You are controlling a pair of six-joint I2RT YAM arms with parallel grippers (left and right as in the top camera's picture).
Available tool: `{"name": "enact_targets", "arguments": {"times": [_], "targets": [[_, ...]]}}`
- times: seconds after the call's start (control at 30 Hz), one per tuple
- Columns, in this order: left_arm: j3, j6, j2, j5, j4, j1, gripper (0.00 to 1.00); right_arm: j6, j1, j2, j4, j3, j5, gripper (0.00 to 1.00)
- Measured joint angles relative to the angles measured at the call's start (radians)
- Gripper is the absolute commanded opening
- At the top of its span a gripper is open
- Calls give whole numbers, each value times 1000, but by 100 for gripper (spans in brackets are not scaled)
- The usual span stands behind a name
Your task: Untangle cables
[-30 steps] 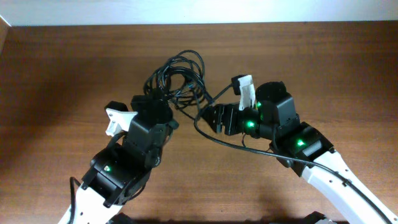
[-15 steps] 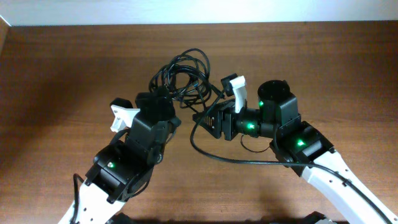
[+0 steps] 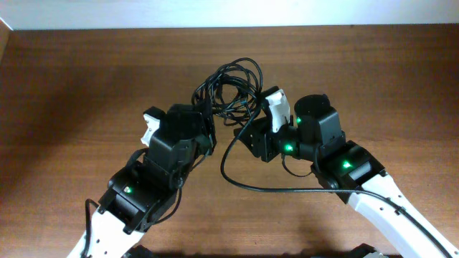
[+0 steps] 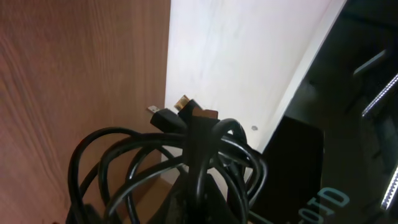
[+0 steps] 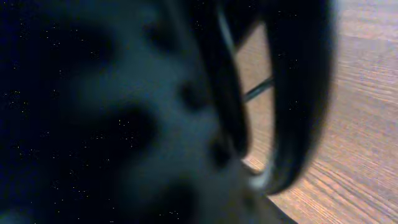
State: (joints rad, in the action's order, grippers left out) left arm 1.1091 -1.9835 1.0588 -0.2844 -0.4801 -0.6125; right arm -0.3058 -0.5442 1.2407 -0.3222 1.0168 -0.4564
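Note:
A tangle of black cables hangs in loops between my two grippers above the brown table. My left gripper is shut on the bundle's left side. In the left wrist view the coils and two plugs fill the lower frame, with the dark fingers behind one strand. My right gripper is closing near a strand at the bundle's right side. A long loose cable sags from it and runs off to the right. The right wrist view is blurred, with a thick cable close to the lens.
A white wall borders the table's far edge and also shows in the left wrist view. The two wrists are close together, and the right arm's black body shows beside the left gripper.
The left gripper has moved right, carrying the bundle with it. The grippers are closer together, and the long loose strand sags lower.

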Motion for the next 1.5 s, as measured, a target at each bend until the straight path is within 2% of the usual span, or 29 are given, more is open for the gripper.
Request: {"name": "enact_targets", "arguments": {"times": [0.2, 0.23, 0.27, 0.3, 0.57, 0.67, 0.77, 0.83, 1.13, 1.2, 1.33, 1.5], "targets": [[0, 0, 0, 48, 0, 2, 0, 3, 0, 0, 0, 0, 15, 30], [0, 0, 0, 50, 0, 2, 0, 3, 0, 0, 0, 0, 15, 25], [0, 0, 0, 53, 0, 2, 0, 4, 0, 0, 0, 0, 15, 10], [0, 0, 0, 55, 0, 2, 0, 5, 0, 0, 0, 0, 15, 4], [0, 1, 0, 3, -3, 0, 0, 14, 0, 15, -128, 0, 3, 4], [0, 84, 0, -68, -4, -3, 0, 14, 0, 15, -142, 0, -34, 4], [0, 240, 0, -128, -3, -3, 0, 14, 0, 15, -142, 0, -65, 4], [0, 406, 11, -161, -1, -3, 0, 14, 0, 15, -143, 0, -76, 4], [0, 987, 78, -200, 10, -3, 0, 14, 0, 21, -150, 0, -84, 4], [0, 1148, 78, -202, 14, -3, 0, 14, 0, 22, -150, 0, -85, 4], [0, 1517, 78, -119, 17, -2, 0, 13, 0, 22, -156, 0, -88, 4], [0, 1846, 78, -6, 18, -1, 0, 13, 0, 22, -158, 0, -93, 4]]}}
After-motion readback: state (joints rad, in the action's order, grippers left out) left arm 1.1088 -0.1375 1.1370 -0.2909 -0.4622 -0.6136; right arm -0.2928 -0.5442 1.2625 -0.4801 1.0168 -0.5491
